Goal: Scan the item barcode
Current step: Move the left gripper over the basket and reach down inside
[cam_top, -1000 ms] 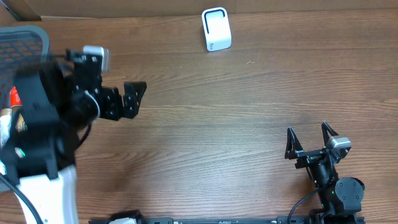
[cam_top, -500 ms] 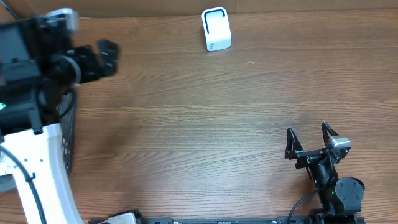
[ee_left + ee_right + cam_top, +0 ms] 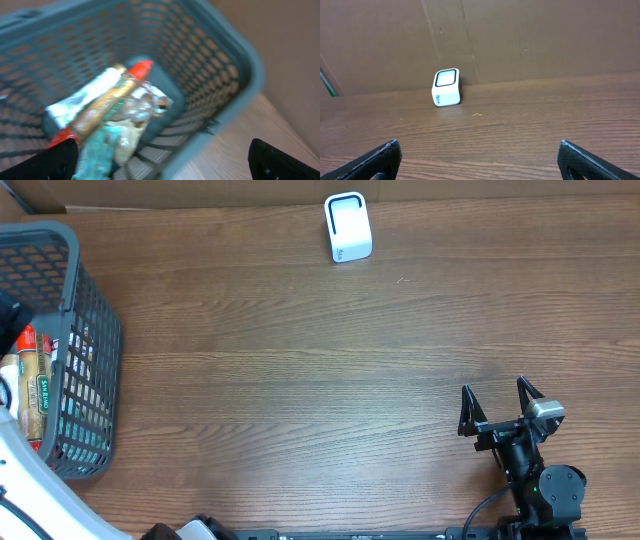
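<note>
Food packets wait in the basket, left edge; my left fingers hang spread above for a pick, right fingers spread, empty.

A brown wood-grain surface is seen, closed off at its far edge by a cardboard wall. A small white scanner box is set upright on the surface, well ahead of the right tool and off to its left, near that wall. A grey mesh basket is placed on the surface far to the same tool's left, at the side edge.
</note>
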Robot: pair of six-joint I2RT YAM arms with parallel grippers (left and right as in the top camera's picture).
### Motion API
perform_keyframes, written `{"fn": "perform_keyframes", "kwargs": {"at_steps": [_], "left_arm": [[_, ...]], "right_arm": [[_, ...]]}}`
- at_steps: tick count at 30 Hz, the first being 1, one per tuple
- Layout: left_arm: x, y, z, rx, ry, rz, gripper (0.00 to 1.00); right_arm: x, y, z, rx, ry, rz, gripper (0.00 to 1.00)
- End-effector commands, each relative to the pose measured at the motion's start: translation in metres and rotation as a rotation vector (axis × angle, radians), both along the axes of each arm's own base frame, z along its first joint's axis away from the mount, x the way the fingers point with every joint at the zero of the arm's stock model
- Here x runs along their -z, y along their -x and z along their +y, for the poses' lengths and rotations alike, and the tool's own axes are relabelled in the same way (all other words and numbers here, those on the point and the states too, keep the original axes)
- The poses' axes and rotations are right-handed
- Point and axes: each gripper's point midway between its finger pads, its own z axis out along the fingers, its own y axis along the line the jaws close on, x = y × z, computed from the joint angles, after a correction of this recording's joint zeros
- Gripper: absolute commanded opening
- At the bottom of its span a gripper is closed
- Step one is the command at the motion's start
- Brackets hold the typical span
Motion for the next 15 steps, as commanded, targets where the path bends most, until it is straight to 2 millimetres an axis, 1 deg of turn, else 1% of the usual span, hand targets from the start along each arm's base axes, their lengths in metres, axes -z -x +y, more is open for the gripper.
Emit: {"fn": "perform_keyframes", "kwargs": {"at_steps": [1,3,5,6,9,15], "left_arm": [[-0.001,0.017,0.018,-0.113,-0.036,0.045,1.00],[0.009,0.019,0.027,-0.143,-0.033,0.094,1.00],[0.025,0.017,0.038,-0.168,-0.025,0.155,1.00],[0.037,0.017,0.049,-0.200,-0.025,0.209,1.00],[0.051,0.016,0.061,-0.222,-0.027,0.270,1.00],[0.076,-0.001,0.075,-0.131,-0.038,0.364,1.00]], "right_arm": [[0.003,0.000,0.000,0.000,0.002,0.000,1.00],[0.003,0.000,0.000,0.000,0.002,0.000,1.00],[0.003,0.000,0.000,0.000,0.002,0.000,1.00],[0.003,0.000,0.000,0.000,0.002,0.000,1.00],[0.003,0.000,0.000,0.000,0.002,0.000,1.00],[0.003,0.000,0.000,0.000,0.002,0.000,1.00]]}}
